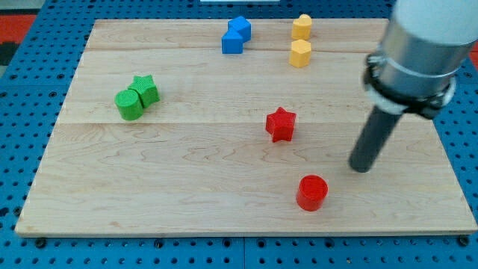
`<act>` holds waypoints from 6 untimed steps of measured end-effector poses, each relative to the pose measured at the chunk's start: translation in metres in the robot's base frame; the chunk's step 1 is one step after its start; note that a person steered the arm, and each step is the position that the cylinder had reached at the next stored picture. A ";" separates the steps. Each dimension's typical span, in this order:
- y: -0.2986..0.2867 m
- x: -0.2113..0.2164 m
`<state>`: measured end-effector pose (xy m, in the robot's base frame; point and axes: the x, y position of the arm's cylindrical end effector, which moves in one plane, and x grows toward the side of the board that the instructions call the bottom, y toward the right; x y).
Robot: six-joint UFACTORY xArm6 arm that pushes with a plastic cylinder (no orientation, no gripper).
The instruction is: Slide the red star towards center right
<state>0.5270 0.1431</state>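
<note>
Pale wood planks make up the bench point(187, 187), which sits on a blue perforated surface. The red star point(281, 124) lies a little toward the view's right of the bench's middle, flat on the wood and touching nothing. My tip point(361, 167) stands to the view's right of the star and somewhat lower, well apart from it, nearer the bench's right edge. This tool is a plain dark rod with nothing that opens or closes, and it holds nothing. A red cylinder point(311, 193) sits near the bottom edge, below the star and to the left of my tip, apart from both. Two green blocks touch each other toward the left edge: a green star point(146, 90) and a green cylinder point(129, 104) just below and left of it. Two blue blocks point(236, 36) are pressed together at the top edge. Beside them toward the right, two yellow blocks point(301, 41) stand one below the other, close together.
</note>
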 end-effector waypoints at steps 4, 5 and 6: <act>-0.017 -0.028; -0.093 -0.029; -0.081 -0.070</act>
<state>0.4571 0.0619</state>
